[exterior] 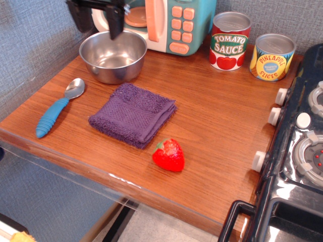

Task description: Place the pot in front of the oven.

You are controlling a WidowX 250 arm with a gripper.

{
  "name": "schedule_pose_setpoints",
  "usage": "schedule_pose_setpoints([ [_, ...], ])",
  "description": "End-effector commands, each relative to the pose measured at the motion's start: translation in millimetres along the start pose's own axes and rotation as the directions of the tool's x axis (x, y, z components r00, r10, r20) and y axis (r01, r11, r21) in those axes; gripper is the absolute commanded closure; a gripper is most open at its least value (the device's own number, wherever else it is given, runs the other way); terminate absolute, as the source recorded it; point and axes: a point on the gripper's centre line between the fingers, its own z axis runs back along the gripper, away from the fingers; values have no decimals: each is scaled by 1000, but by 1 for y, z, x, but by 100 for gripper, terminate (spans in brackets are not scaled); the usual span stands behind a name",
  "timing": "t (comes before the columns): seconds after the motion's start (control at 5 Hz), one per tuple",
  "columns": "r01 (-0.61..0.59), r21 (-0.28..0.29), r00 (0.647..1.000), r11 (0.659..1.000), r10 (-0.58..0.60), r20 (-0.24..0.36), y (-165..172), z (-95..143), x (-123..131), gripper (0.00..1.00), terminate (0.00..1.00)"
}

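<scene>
The pot (113,55), a round shiny steel bowl, stands upright and empty on the wooden counter at the back left, right in front of the oven (171,22), a teal and cream toy microwave with peach handle and buttons. My gripper (98,26) hangs at the top edge of the view, above the pot's far rim. Its two black fingers are spread apart and hold nothing. It does not touch the pot.
A blue-handled spoon (56,110) lies at the left edge. A folded purple towel (133,114) lies mid-counter, with a toy strawberry (169,155) in front of it. Tomato sauce can (230,41) and pineapple can (272,57) stand at the back right. A black stove (298,151) borders the right side.
</scene>
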Motion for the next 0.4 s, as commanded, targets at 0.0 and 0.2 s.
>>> schedule_pose_setpoints([
  [0.0, 78, 35, 991, 996, -81, 108, -16, 29, -17, 0, 0],
  [0.2, 83, 36, 991, 996, -87, 107, -17, 28, -21, 0, 0],
])
